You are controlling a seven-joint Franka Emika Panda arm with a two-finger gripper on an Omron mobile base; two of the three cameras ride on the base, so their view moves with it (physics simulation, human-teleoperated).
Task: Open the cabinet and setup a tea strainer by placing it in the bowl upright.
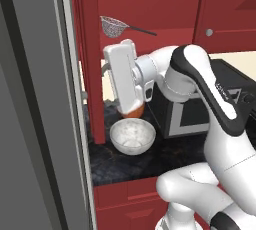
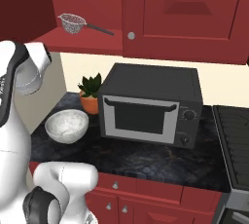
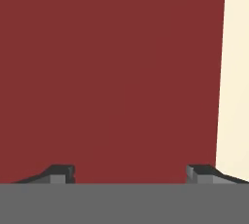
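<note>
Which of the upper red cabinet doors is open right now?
The left cabinet door, swung out edge-on, exposing the shelf with the tea strainer. The knobbed door above the microwave is shut.

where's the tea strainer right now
The tea strainer sits on the open cabinet shelf, upper left in both base views, above the bowl on the counter.

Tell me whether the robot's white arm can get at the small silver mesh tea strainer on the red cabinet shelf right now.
Probably yes. The cabinet door stands open and the tea strainer lies exposed on the shelf, nothing in front of it. The gripper, jaws apart, faces red door panel lower down, so it must rise and turn.
</note>
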